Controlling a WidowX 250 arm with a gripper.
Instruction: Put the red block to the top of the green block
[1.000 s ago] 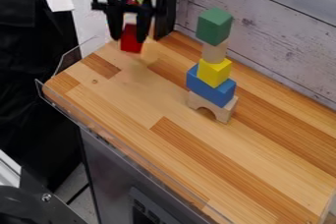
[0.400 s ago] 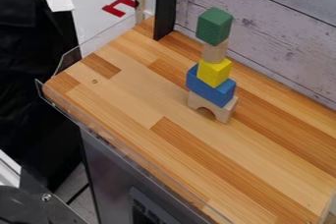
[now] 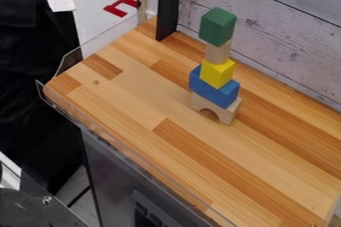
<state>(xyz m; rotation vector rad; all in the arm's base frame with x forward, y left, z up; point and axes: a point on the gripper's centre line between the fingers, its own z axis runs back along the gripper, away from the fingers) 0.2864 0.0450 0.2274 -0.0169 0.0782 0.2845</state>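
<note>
Green block (image 3: pixel 218 26) sits at the top of the tower, top face exposed. Going down: pale wooden block (image 3: pixel 218 53), yellow cube (image 3: pixel 216 75), blue block (image 3: pixel 212 88), then wooden arch (image 3: pixel 226 114) on the desk (image 3: pixel 133 104). Tower is upright, far-right side, nearer the plank wall (image 3: pixel 286 27) than the desk's left edge. Bare wood runs left and near of the arch, narrower strip between it and the wall. Clear guard (image 3: pixel 63 60) borders the left edge. Black post (image 3: pixel 168 7) stands at the far end, apart from the tower. Can't tell whether the jaws are released or clenched.
</note>
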